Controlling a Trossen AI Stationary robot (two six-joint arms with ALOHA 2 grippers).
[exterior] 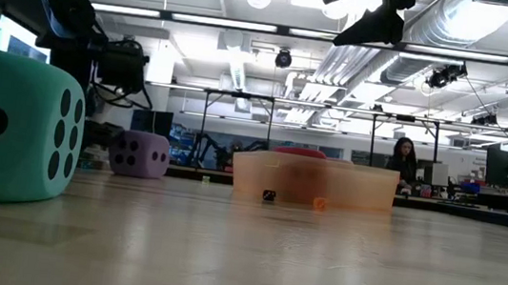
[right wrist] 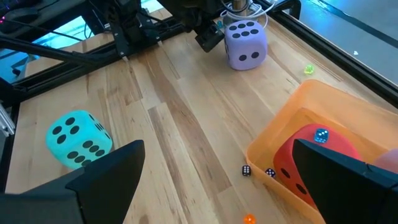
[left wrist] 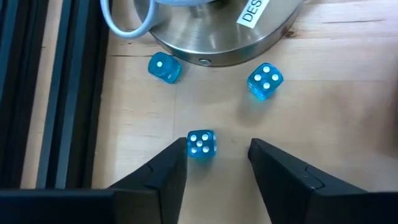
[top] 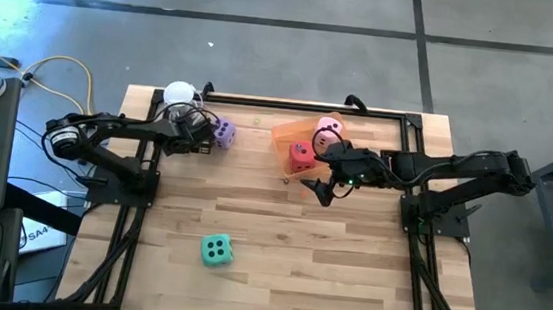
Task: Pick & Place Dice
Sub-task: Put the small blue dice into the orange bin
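Near edge of the light wood slat bench [top: 347,272]: green-teal soft cube die with dark pips [top: 215,250], alone, left of centre, well apart from both arms. It fills the left of the low view [exterior: 11,124].

Mid-bench, right side: right gripper [top: 322,190] hangs above the bench just near of the translucent orange plastic tray [top: 288,133], jaws released and spread wide, holding nothing. Red soft cube die [top: 301,155] sits in the tray; pink soft cube die [top: 329,132] is just behind it at the tray's far end. A small blue translucent die [right wrist: 321,135] rests on top of the red one. One tiny dark die lies on the wood just outside the tray wall; another is inside the tray.

Far left: left gripper [top: 201,131] is low over the bench, jaws released, with a small blue die [left wrist: 201,144] between the tips, nearer one finger; contact unclear. Two more small blue dice [left wrist: 265,81] lie beside a round metal base [left wrist: 224,37]. Purple soft cube die [top: 224,134] sits just right of this gripper, on the bench. White round-topped device [top: 178,94] is behind it at the far edge.
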